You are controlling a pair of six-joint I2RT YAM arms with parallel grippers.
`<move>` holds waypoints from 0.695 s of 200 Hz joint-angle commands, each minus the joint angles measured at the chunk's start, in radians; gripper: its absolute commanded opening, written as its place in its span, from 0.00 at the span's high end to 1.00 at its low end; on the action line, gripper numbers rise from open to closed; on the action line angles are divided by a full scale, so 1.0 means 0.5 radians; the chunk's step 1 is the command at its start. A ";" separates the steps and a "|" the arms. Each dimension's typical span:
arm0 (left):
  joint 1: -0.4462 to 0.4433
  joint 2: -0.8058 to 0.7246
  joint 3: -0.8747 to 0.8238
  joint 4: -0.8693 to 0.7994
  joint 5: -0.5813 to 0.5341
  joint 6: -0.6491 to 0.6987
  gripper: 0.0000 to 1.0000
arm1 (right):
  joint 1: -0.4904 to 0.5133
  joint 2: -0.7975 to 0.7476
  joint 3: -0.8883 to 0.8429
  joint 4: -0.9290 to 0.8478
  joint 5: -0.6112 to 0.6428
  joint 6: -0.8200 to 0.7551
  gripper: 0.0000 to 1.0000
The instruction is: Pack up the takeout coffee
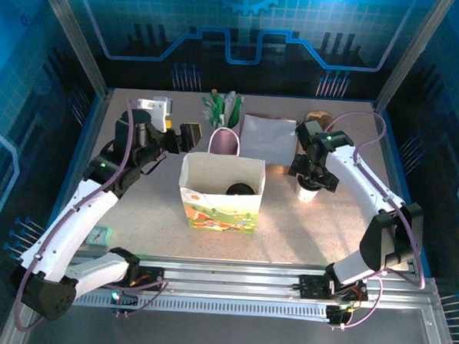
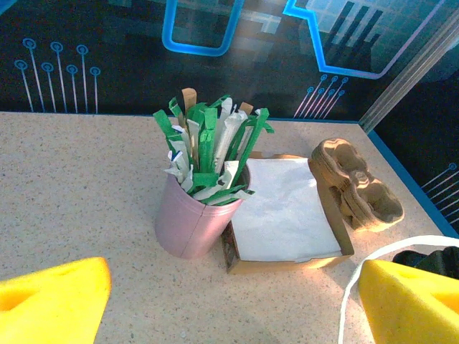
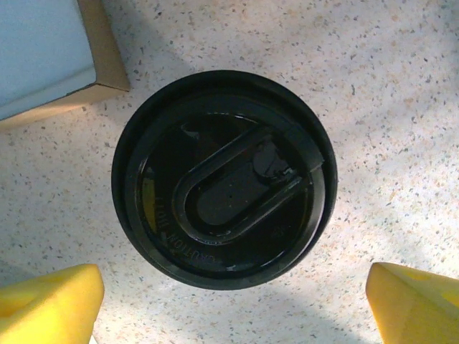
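"Counting from the left, what's there?"

"One left gripper (image 2: 229, 304), fingers spread, holding nothing. One smooth pink cup (image 2: 193, 223) of green-and-white sticks. One tall paper bag (image 1: 222, 195), open-topped."

"And the coffee?"

"One tapered white cup (image 1: 308, 194), right of the bag, round glossy black lid (image 3: 224, 179) on. The right gripper (image 3: 231, 304) hangs above it, fingers wide apart."

Pink cup of sticks (image 2: 188, 229) touches cardboard tray (image 2: 287, 266) at its 3 o'clock. Brown moulded carrier (image 2: 355, 183), probably pulp, at tray's 2 o'clock. Printed paper bag (image 1: 220, 206) upright at cup's 6 o'clock.
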 commanded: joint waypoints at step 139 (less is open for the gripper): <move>0.009 0.032 0.053 -0.045 0.017 0.057 0.09 | -0.124 0.089 -0.006 0.129 -0.176 0.336 0.09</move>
